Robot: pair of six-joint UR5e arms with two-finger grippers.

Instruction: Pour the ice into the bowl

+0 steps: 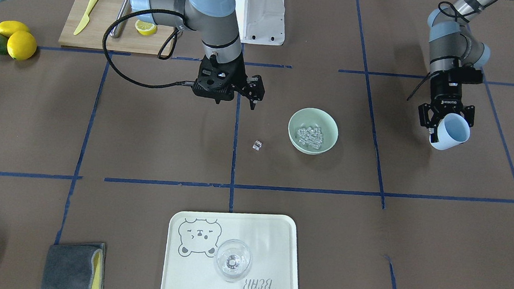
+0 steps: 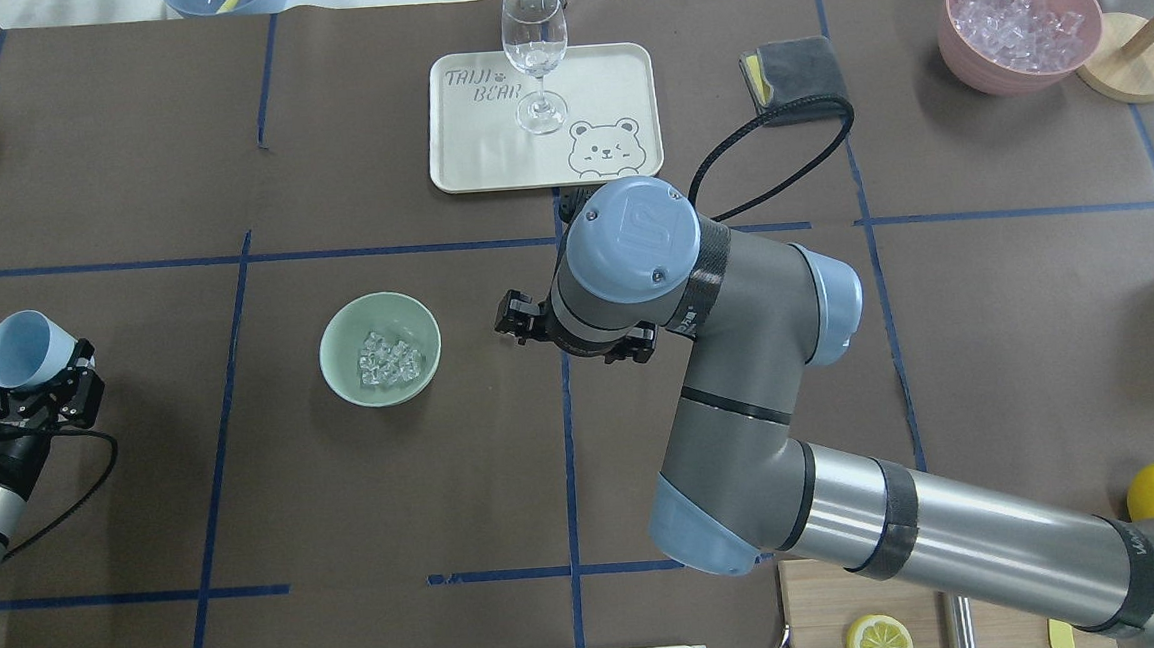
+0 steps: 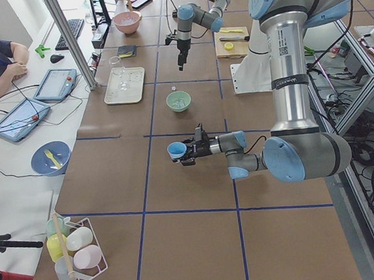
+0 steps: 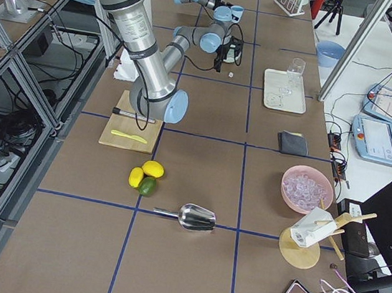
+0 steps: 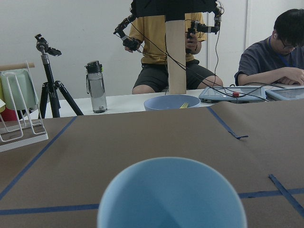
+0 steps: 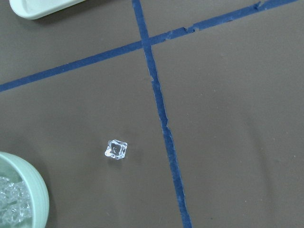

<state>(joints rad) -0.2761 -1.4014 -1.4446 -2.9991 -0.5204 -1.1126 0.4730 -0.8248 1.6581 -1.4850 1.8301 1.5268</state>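
The left gripper [image 1: 445, 120] is closed around a light blue cup [image 1: 452, 132] tipped on its side, well apart from the mint-green bowl [image 1: 328, 124]. The ice [image 1: 310, 136] lies in the bowl. One loose ice cube [image 1: 257, 145] lies on the table [image 1: 369, 247] near the bowl. The right gripper [image 1: 254, 95] hangs near that cube and holds nothing. Its jaws are wide open.

One camera is facing me from across the table [image 1: 144, 153], looking steeply down; another is peering over my shoulders. Both are sharing the bowl [image 1: 330, 125]. Two more are watching from the table's ends, farther off. My right wrist camera is staring straight down, close on an ice cube [image 6: 116, 149] beside that bowl; my left one is gazing level over the blue cup [image 5: 171, 194].
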